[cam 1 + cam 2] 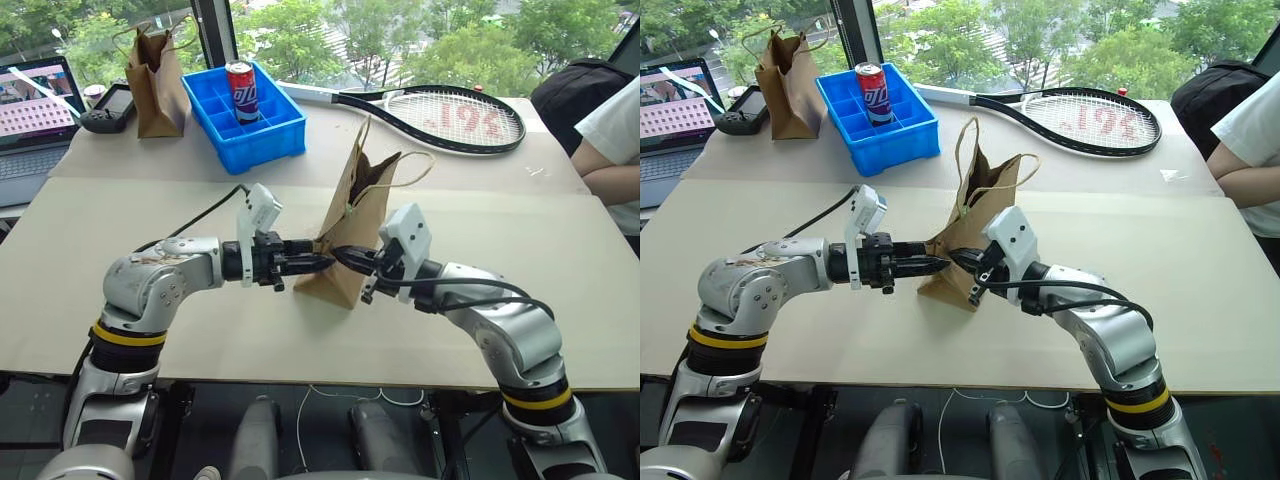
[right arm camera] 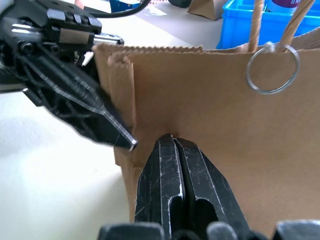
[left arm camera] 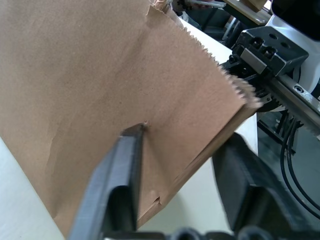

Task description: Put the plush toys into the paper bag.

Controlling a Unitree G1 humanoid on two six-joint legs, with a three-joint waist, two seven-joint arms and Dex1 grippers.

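Both claws against paper bag, opposite sides.

Beige table w/ paper bag, blue bin, racket.

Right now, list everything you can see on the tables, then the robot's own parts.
paper bag: one, brown, middle of the near table, between both grippers
second paper bag: one, brown, far table
bin: one, blue, far table
can: one, red, in the bin
tennis racket: one, black, far table
laptop: one, far left
person's arm: far right
left gripper: black, at the bag's edge
right gripper: black, shut on the bag's wall
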